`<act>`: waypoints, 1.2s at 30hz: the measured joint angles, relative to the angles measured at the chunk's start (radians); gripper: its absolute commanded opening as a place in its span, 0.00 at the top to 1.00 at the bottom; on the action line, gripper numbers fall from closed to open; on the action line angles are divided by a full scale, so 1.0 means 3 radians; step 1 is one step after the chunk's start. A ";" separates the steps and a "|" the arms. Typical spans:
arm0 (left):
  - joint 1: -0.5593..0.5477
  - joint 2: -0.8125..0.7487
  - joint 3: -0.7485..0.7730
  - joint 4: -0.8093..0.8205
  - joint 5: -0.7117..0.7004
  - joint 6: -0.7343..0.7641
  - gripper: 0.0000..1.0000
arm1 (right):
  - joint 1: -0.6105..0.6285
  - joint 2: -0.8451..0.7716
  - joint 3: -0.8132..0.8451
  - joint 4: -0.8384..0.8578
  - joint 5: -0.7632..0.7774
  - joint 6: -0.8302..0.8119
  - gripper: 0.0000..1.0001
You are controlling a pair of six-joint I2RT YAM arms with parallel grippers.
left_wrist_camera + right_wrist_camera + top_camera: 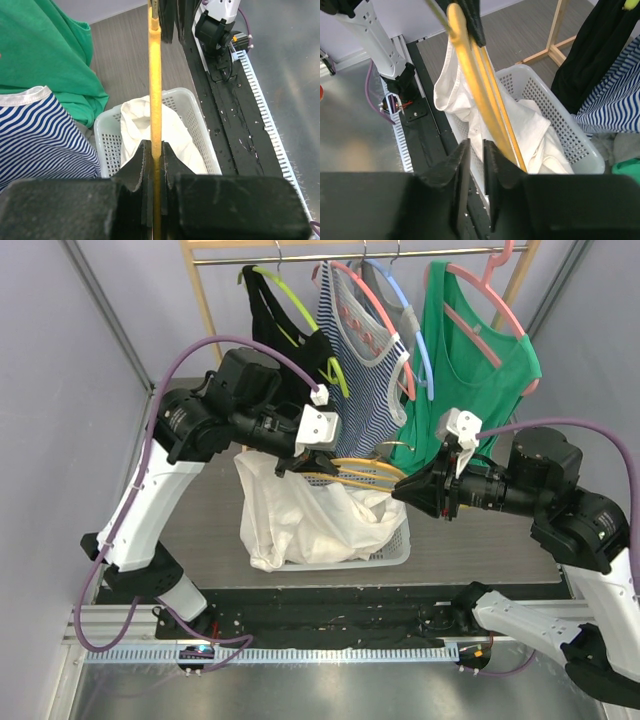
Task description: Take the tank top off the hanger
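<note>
A yellow hanger is held level above the white basket. My left gripper is shut on its bar, which runs straight out between the jaws in the left wrist view. The white tank top still hangs from the hanger's left end. Its lower part lies in the basket and drapes over its left side. My right gripper is at the hanger's right end. In the right wrist view the gripper has its jaws nearly together with nothing between them. The hanger passes just beside the right finger.
A wooden rack at the back carries a black top, a striped top, a grey top and a green top on coloured hangers. They hang close above and behind both grippers. Grey walls stand left and right.
</note>
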 measured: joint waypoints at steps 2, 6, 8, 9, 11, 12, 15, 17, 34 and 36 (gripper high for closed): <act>-0.0019 -0.0013 0.0000 0.0000 -0.0008 0.0000 1.00 | 0.0001 0.0027 -0.0032 0.0003 0.0003 0.0001 0.87; -0.0029 -0.0027 0.0003 0.0000 -0.0036 0.0000 1.00 | 0.0003 0.0075 -0.0093 0.0009 -0.0008 0.0008 0.94; -0.0031 -0.0027 0.0017 -0.0004 -0.0045 0.0000 1.00 | 0.0003 0.0094 -0.0121 0.0015 -0.0015 0.0010 0.99; -0.0033 -0.0027 0.0020 -0.0005 -0.0050 -0.0001 1.00 | 0.0004 0.0102 -0.0127 0.0020 -0.0023 0.0009 0.99; -0.0036 -0.0027 0.0033 -0.0005 -0.0055 -0.0004 1.00 | 0.0004 0.0116 -0.0127 0.0028 -0.0038 0.0013 0.99; -0.0036 -0.0027 0.0033 -0.0005 -0.0057 -0.0005 1.00 | 0.0004 0.0122 -0.0127 0.0028 -0.0046 0.0011 0.99; -0.0038 -0.0027 0.0036 -0.0005 -0.0060 -0.0013 1.00 | 0.0004 0.0122 -0.0123 0.0027 -0.0057 0.0014 0.99; -0.0041 -0.0027 0.0036 0.0001 -0.0057 -0.0017 1.00 | 0.0004 0.0120 -0.0112 0.0028 -0.0055 0.0028 0.95; -0.0130 -0.0083 -0.0205 -0.0017 -0.0058 0.0141 1.00 | 0.0011 -0.0203 0.0364 -0.0003 0.0305 -0.0019 0.30; -0.0130 -0.0097 -0.0203 -0.0019 -0.0043 0.0158 1.00 | 0.0011 -0.0142 0.0390 -0.0022 0.0329 -0.0042 0.29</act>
